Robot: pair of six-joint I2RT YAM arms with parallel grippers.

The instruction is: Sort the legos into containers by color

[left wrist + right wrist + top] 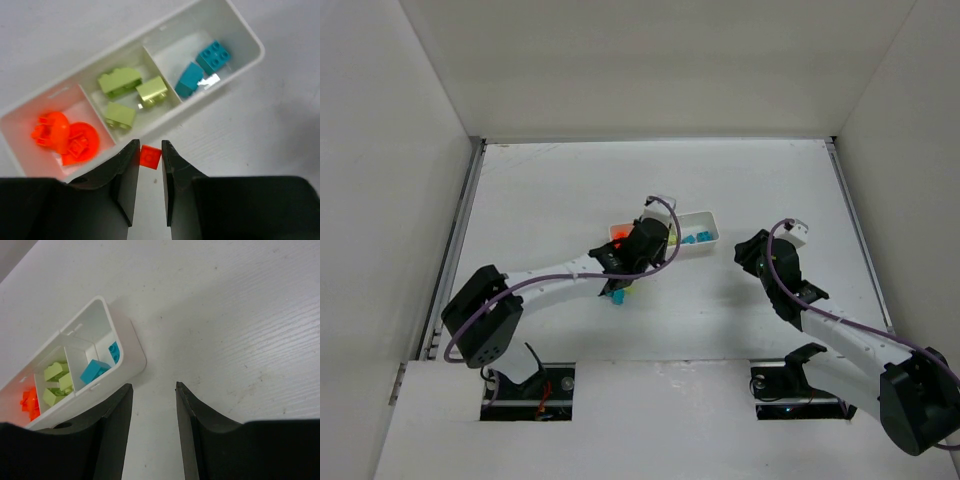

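Observation:
My left gripper (150,150) is shut on a tiny orange-red lego (150,155), held at the fingertips just in front of the white tray's near wall (172,118). The tray's left compartment holds orange-red legos (62,137), the middle one pale yellow-green legos (120,82), the right one cyan-blue legos (214,56). In the top view the left gripper (642,243) hangs over the tray (708,216). My right gripper (152,390) is open and empty over bare table, to the right of the tray's blue end (131,347).
A loose cyan-blue lego (617,298) lies on the table under the left arm, with a bit of yellow-green beside it. White walls enclose the table on the left, back and right.

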